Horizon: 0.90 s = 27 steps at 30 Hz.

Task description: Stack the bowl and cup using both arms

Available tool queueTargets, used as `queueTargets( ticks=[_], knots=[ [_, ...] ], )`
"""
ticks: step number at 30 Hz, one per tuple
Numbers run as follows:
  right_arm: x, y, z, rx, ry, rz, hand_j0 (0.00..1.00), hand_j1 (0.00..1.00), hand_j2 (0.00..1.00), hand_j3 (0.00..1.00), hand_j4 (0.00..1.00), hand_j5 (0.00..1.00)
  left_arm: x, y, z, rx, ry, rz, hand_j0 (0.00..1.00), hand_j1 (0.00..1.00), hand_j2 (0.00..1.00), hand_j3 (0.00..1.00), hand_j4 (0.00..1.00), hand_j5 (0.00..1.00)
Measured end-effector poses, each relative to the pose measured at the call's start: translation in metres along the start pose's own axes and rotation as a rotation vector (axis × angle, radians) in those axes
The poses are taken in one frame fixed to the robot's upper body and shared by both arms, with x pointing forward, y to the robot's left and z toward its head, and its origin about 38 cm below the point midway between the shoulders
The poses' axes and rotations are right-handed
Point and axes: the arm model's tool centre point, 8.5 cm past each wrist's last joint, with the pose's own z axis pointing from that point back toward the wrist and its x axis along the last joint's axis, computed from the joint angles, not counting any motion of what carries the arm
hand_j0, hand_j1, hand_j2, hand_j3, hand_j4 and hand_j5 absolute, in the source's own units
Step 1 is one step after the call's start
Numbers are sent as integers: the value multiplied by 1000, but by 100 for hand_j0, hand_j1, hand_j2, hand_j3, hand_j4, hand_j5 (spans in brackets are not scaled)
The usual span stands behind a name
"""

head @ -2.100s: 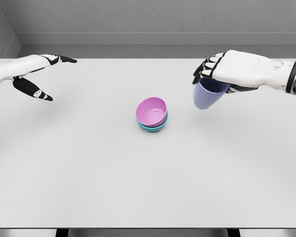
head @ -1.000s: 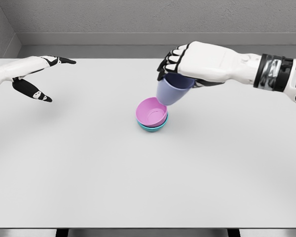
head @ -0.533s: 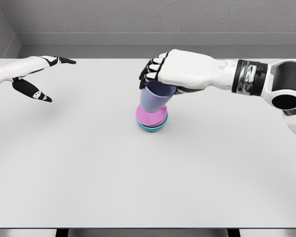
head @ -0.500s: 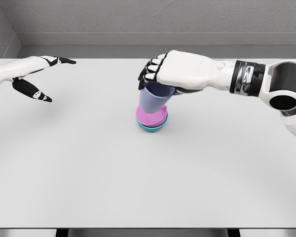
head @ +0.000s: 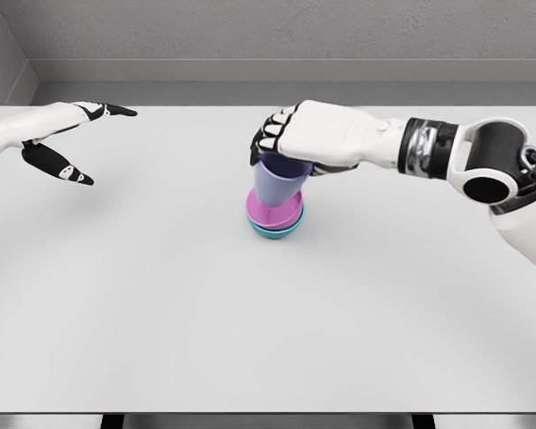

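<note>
At table centre, right hand (head: 290,143) has carried the lavender plastic cup (head: 278,183) leftward and down since 2 s ago; cup base is now just above the pink plastic bowl (head: 274,214), itself nested in the teal bowl (head: 275,231). Looks like the stack is nearly made, lowering and release pending. Fingers curled over the cup rim from above, gripping it. Left hand (head: 58,134) hangs far left over the white table (head: 250,340), fingers extended, holding nothing.

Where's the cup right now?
Head view, table centre: the cup is just above the pink bowl, which nests in the teal bowl, gripped by the right hand.
</note>
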Motion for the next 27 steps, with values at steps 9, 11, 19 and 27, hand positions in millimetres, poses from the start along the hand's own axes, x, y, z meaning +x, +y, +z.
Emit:
queueTargets(
  ticks=[9, 11, 19, 27],
  knots=[
    [1, 10, -4, 27, -6, -14, 61, 61, 61, 61, 61, 61, -1, 1, 2, 0, 5, -1, 100, 100, 100, 100, 100, 100],
    [1, 12, -5, 33, -6, -17, 61, 61, 61, 61, 61, 61, -1, 0, 3, -1, 6, -1, 100, 100, 100, 100, 100, 100],
    [-3, 18, -7, 46, 10, -37, 100, 100, 100, 100, 100, 100, -7, -2, 5, -3, 26, 9, 100, 100, 100, 100, 100, 100],
    [-2, 22, -12, 55, 23, -61, 100, 100, 100, 100, 100, 100, -9, -8, 4, -12, 29, 16, 100, 100, 100, 100, 100, 100]
  ],
)
